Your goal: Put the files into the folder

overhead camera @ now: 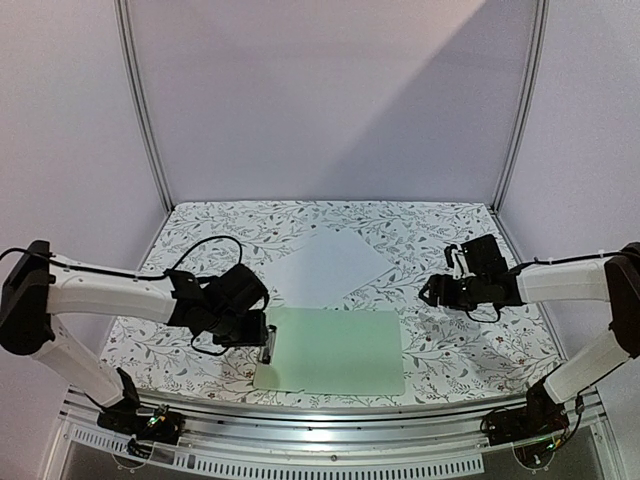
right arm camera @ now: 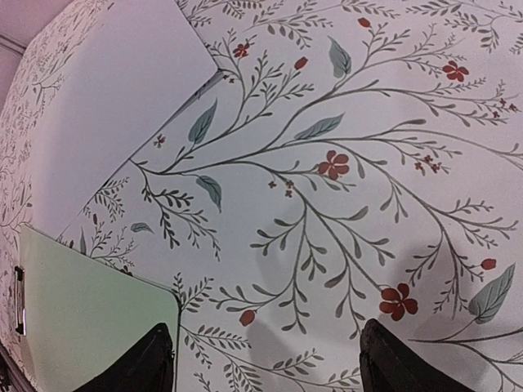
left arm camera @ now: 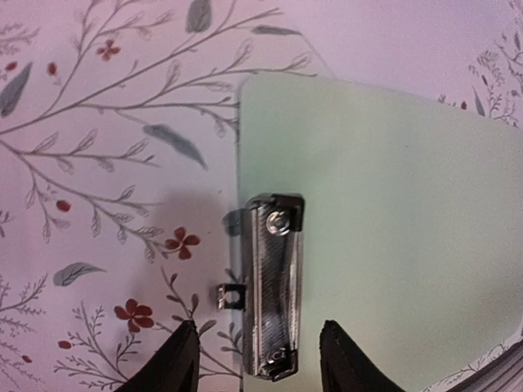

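From above, the folder (overhead camera: 335,350) lies flat on the tabletop (overhead camera: 450,350) near the front edge, with its clip (overhead camera: 268,341) on the short left side. The files (overhead camera: 325,265) lie just behind it as a white sheet turned at an angle, none of it in the folder. The sheet's near corner reaches the folder's far edge, but I cannot tell whether they overlap. The left tool (overhead camera: 257,335) sits at the clip. The right tool (overhead camera: 435,292) hangs over bare tabletop, to the right of the files and apart from them.

At the left wrist, the two fingers (left arm camera: 176,359) stand apart on either side of the clip's near end and touch neither side. Nothing is gripped.

At the right wrist, the jaws are wide apart and empty over the flowered cloth. The files are up to the left and a corner of the folder is low on the left.

The step in hand looks like working the clip. Next, the left tool probably has to press the clip's lever open and hold it. The right tool then has to catch the thin sheet by an edge and slide it under.
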Robot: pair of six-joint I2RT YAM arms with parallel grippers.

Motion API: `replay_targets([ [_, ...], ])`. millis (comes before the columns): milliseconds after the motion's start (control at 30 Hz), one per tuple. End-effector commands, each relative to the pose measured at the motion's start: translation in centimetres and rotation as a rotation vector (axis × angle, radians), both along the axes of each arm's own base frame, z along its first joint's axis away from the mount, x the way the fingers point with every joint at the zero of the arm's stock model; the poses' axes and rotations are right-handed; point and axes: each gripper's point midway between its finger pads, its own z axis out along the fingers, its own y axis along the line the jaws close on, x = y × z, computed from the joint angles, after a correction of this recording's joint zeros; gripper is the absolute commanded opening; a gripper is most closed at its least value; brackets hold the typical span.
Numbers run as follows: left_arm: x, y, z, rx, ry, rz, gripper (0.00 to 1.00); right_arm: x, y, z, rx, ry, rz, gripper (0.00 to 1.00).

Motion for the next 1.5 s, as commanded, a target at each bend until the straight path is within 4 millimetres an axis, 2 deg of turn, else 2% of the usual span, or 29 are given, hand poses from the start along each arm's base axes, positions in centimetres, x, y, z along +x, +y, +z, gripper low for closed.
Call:
replay_targets([
  [0,1.1,-2.0,-0.1,0.051,0.031,-0.096,0.52,0.2,1.1,0.2,-0.03,-0.017,0.047,0.77],
  [67,1.3,-2.3,-0.4,0.081,0.041,-0.117,0.51,0.0,1.2,0.2,-0.039,-0.02,0.056,0.77],
  [200,1.7,-2.6,-0.8,0.113,0.064,-0.123,0.42,-0.3,1.2,0.0,-0.044,-0.017,0.062,0.77],
  [267,2.0,-2.7,-0.5,0.12,0.063,-0.122,0.42,-0.5,1.3,-0.1,-0.044,-0.017,0.066,0.77],
  [433,1.6,-2.1,-0.4,0.145,0.085,-0.114,0.55,-0.8,1.3,-0.4,-0.04,-0.015,0.07,0.77],
  [467,1.4,-1.8,-0.6,0.15,0.096,-0.111,0.58,-0.8,1.3,-0.6,-0.041,-0.012,0.071,0.77],
  [500,1.2,-1.4,-1.0,0.154,0.113,-0.105,0.66,-0.9,1.4,-0.7,-0.039,-0.009,0.074,0.77],
  [567,0.7,-0.7,-1.9,0.136,0.16,-0.092,0.69,-0.8,1.5,-0.6,-0.035,-0.005,0.077,0.77],
  [767,0.3,-0.8,-3.3,0.056,0.193,-0.084,0.58,-0.7,1.4,-0.4,-0.046,-0.014,0.081,0.77],
  [1100,0.1,-0.5,-5.1,0.067,0.233,-0.09,0.41,-1.2,1.3,-1.1,-0.05,0.007,0.083,0.77],
  [1167,-0.1,-0.2,-5.0,0.072,0.242,-0.086,0.42,-1.1,1.3,-1.0,-0.05,0.006,0.084,0.77],
  [1267,-0.3,0.1,-4.5,0.075,0.238,-0.081,0.5,-1.1,1.4,-0.9,-0.047,0.002,0.085,0.77],
  [1467,-0.5,0.5,-3.8,0.08,0.232,-0.088,0.47,-0.6,1.8,-0.8,-0.033,-0.001,0.086,0.77],
])
